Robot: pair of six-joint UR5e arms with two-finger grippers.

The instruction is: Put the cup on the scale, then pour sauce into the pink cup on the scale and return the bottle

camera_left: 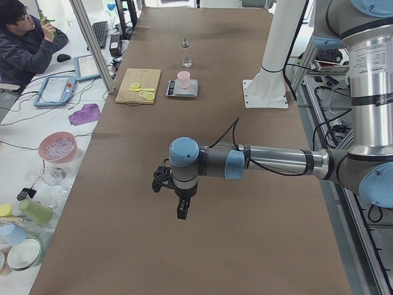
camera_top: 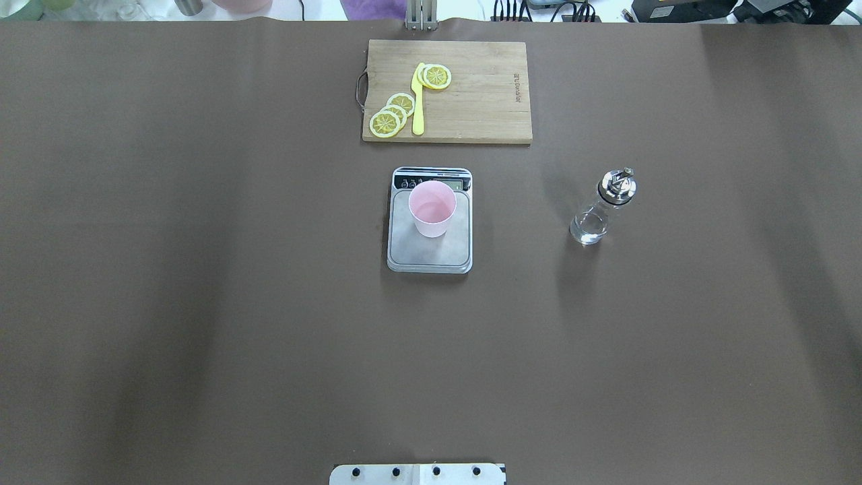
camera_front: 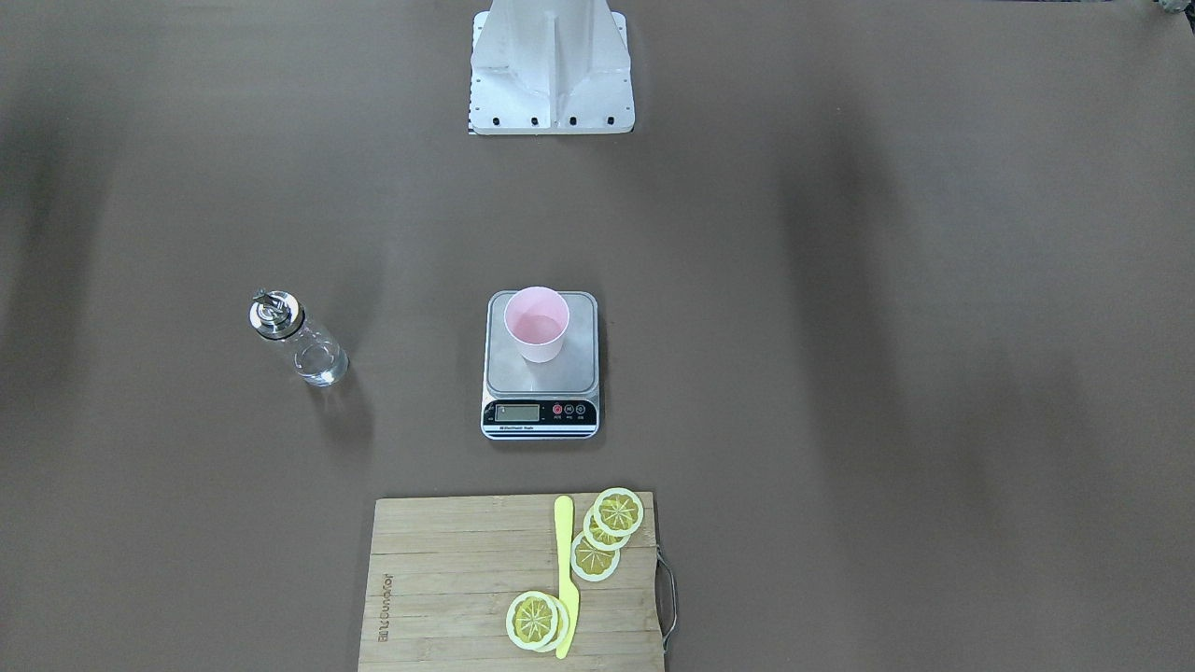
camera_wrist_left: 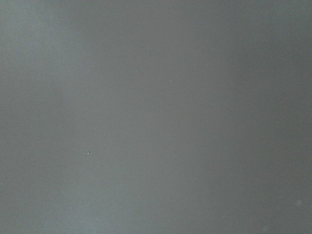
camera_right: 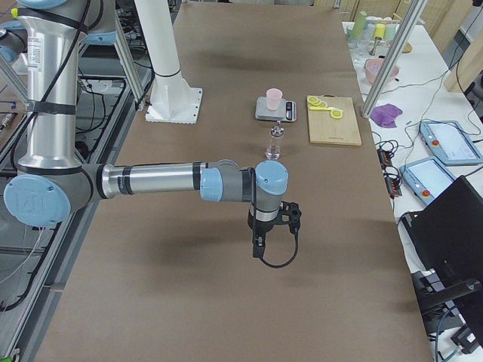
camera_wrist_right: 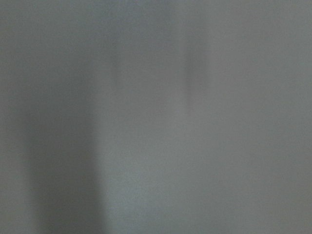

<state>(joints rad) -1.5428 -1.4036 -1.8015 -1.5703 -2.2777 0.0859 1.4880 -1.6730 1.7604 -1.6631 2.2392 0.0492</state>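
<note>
The pale pink cup (camera_front: pixel 536 324) stands upright on the steel platform of the scale (camera_front: pixel 541 411) at the table's middle; it also shows in the overhead view (camera_top: pixel 432 208). The clear glass bottle (camera_top: pixel 601 207) with its silver spout cap stands upright on the table on my right side, apart from the scale (camera_top: pixel 429 254). Clear liquid shows in its bottom. My left gripper (camera_left: pixel 182 212) and right gripper (camera_right: pixel 258 249) hang over bare table far from these things and show only in the side views. I cannot tell whether they are open or shut. Both wrist views show only bare table.
A bamboo cutting board (camera_top: pixel 485 101) with lemon slices (camera_top: pixel 392 114) and a yellow knife (camera_top: pixel 418 101) lies beyond the scale. The white robot base (camera_front: pixel 551 70) is on my side of the table. An operator (camera_left: pixel 24 43) sits beyond the far edge.
</note>
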